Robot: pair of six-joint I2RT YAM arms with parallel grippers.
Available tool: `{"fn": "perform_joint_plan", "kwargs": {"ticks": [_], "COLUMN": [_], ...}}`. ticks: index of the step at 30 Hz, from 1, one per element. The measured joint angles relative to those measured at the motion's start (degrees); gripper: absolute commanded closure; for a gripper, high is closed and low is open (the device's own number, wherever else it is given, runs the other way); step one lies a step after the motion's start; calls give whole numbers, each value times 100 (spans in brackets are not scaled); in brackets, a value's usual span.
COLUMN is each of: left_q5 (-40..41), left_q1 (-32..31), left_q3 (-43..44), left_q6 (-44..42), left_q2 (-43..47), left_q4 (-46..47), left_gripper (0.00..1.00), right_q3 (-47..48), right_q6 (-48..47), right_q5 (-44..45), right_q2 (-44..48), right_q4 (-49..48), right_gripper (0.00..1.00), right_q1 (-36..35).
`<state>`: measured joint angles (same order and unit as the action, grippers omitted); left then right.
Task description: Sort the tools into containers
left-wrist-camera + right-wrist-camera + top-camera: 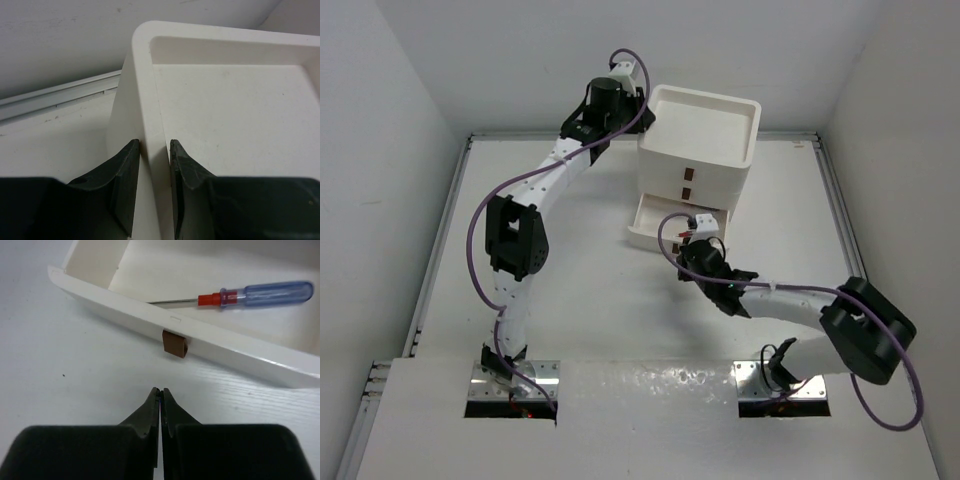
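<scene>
Blue-handled screwdriver (255, 295): lies in the open bottom drawer (125, 310). Right gripper (161, 390): pressed together, empty, facing the drawer handle (175, 344). Left gripper (154, 143): pinching the top tray rim (145, 90). Your risk: push off-centre and the drawer skews, or the pinch slips.

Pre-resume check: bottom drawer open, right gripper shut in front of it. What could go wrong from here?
1. The shut right gripper sits off-centre from the small brown square handle, so a straight push may skew the open white drawer.
2. If the left gripper slips off the white plastic unit's rim, the unit could slide.
</scene>
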<state>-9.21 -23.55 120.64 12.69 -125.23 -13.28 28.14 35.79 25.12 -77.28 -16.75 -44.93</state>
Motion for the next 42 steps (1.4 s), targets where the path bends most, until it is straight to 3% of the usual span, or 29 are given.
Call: {"fn": "perform_joint_plan", "kwargs": {"ticks": [6, 13, 25, 33, 42], "left_q5": [0, -2, -35, -70, -155], "left_q1": [0, 0, 0, 0, 50], "left_q3": [0, 0, -22, -13, 52], "left_q6": [-2, -2, -142, -269, -374], "left_q2": [0, -2, 0, -2, -39], "left_q4": [2, 7, 46, 48, 2], "left_gripper": [100, 100, 100, 100, 100], "right_q3": [-46, 131, 780, 1410, 1639], "right_q6": [999, 1266, 767, 474, -286], "right_q5": [81, 691, 1521, 1272, 1405], "right_q2": [-776, -1939, -2382, -3182, -3637], "right_q4": [-778, -1410, -2579, -3042, -3480], "right_gripper": [100, 100, 100, 100, 100], "right_q1": [-31, 85, 472, 1152, 1182]}}
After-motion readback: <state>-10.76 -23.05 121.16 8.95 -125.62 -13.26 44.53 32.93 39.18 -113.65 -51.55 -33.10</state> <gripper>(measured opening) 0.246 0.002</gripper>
